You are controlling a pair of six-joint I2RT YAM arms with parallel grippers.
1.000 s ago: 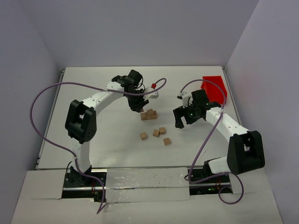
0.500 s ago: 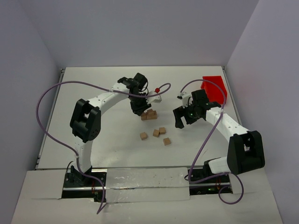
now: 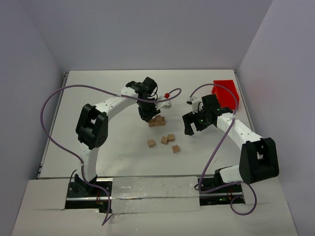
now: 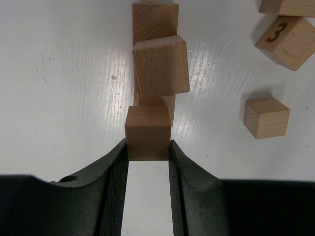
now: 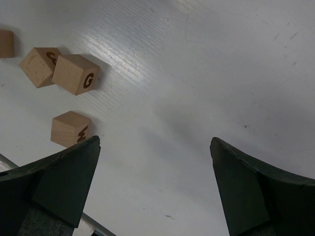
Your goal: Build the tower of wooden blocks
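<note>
My left gripper [image 4: 147, 143] is shut on one wood block [image 4: 147, 132], pinched at the fingertips about a block's height above the table. It is right over the near end of the tower [image 3: 158, 120], a short row of tan cubes with one cube [image 4: 160, 65] resting tilted on top. From above, the left gripper [image 3: 147, 116] hangs over the tower's left end. Several loose wood blocks [image 3: 164, 140] lie in front of it. My right gripper [image 3: 193, 125] hovers open to the right of the tower, and the right gripper [image 5: 155, 147] has only bare table between its fingers.
A red bin [image 3: 225, 91] stands at the back right by the wall. Loose lettered cubes [image 5: 75, 73] lie to the left of the right gripper. A cube marked 3 [image 4: 290, 42] and a plain one [image 4: 267, 117] lie right of the held block.
The left arm has swung a little right and lowered, bringing its block down over the tower's end. The right arm has not moved.
</note>
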